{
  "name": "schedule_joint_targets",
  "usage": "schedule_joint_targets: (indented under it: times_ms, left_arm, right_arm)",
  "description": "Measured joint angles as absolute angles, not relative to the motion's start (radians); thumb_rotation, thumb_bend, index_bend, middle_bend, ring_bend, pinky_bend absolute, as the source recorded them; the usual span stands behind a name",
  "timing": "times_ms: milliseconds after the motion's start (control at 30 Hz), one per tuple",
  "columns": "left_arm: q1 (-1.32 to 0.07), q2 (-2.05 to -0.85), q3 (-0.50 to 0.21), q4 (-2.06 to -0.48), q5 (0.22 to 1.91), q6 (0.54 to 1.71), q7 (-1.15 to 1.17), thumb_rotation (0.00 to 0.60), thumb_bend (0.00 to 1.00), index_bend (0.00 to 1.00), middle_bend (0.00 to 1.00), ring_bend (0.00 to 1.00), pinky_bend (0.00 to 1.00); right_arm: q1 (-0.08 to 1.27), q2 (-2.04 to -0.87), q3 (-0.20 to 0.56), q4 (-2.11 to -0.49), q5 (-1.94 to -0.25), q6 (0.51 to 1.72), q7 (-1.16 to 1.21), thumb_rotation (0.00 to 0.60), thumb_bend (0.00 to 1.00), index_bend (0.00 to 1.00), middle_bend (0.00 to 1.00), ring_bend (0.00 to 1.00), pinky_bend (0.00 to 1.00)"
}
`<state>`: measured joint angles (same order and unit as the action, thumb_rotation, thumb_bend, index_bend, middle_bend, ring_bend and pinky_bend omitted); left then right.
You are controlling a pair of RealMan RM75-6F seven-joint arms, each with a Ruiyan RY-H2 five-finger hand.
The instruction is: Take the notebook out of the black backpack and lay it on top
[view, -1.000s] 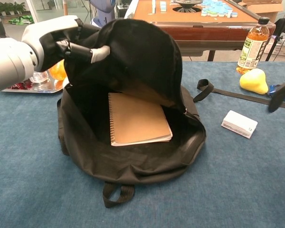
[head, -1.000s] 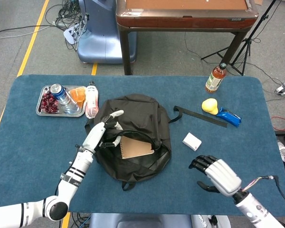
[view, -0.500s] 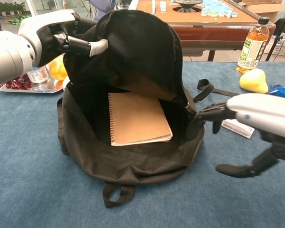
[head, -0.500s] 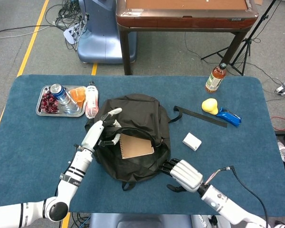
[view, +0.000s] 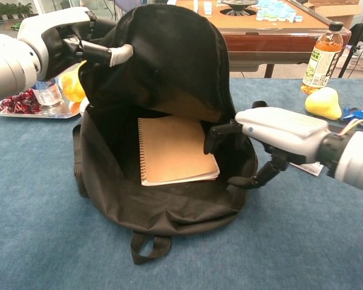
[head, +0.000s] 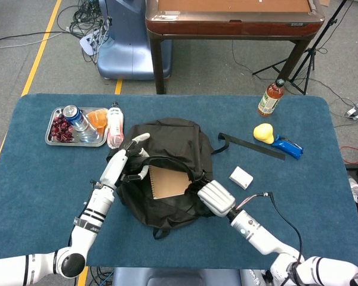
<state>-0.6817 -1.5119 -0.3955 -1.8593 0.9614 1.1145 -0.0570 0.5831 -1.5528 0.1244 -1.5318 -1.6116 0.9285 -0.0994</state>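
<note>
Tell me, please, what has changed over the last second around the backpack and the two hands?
The right hand swept in from the table's right side to the backpack opening; its fingers now reach over the notebook's right edge, not yet gripping it. The left hand lifted the flap slightly higher. The notebook lies inside as before, and the white box and pear have not moved.

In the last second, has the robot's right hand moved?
Yes. The right hand has moved left across the table, away from the white box, to the open mouth of the black backpack.
</note>
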Motion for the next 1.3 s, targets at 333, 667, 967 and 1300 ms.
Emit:
schedule_joint_targets:
  times_ms: [333, 667, 967, 1300]
  left_arm:
    - [-0.683, -1.516, -0.396, -1.850, 0.944, 1.123, -0.055, 0.600, 0.62, 0.62, 0.12, 0.08, 0.02]
    - [-0.682, -1.521, -0.400, -1.845, 0.939, 1.139, -0.053, 0.600, 0.62, 0.61, 0.12, 0.08, 0.02]
    - [-0.678, -1.520, -0.400, -1.843, 0.936, 1.143, -0.058, 0.600, 0.62, 0.61, 0.12, 0.08, 0.02]
    - [-0.671, -1.516, -0.398, -1.842, 0.938, 1.142, -0.068, 0.600, 0.62, 0.61, 0.12, 0.08, 0.02]
  right_arm:
    - [0.653, -1.652, 0.138, -1.417, -1.563, 0.894, -0.186, 0.600, 0.17, 0.35, 0.32, 0.23, 0.36]
    - [0.709, -1.733, 0.140, -1.300, -1.535, 0.879, -0.221, 0.600, 0.15, 0.35, 0.32, 0.23, 0.36]
    - [0.754, -1.802, 0.145, -1.192, -1.512, 0.873, -0.239, 0.600, 0.15, 0.35, 0.32, 0.23, 0.36]
    - [0.791, -1.857, 0.150, -1.097, -1.477, 0.858, -0.251, 0.600, 0.15, 0.35, 0.32, 0.23, 0.36]
